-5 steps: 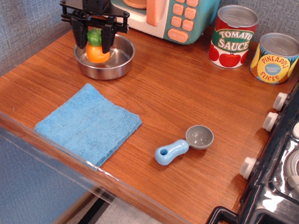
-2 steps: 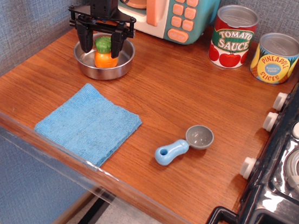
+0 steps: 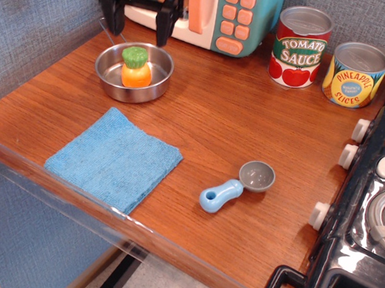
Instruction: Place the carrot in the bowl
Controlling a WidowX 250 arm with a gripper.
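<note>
The carrot, a stubby orange toy with a green leafy top, stands inside the shiny steel bowl at the back left of the wooden counter. My gripper hangs above and just behind the bowl, in front of the toy microwave. Its two black fingers are spread wide apart and hold nothing. The gripper is clear of the carrot.
A toy microwave stands at the back. A tomato sauce can and a pineapple can are at the back right. A blue cloth lies front left, a blue-handled scoop in the middle, a black stove on the right.
The gripper held the carrot over the bowl, let it go and opened. It has since risen up and back, leaving the carrot standing in the bowl.
</note>
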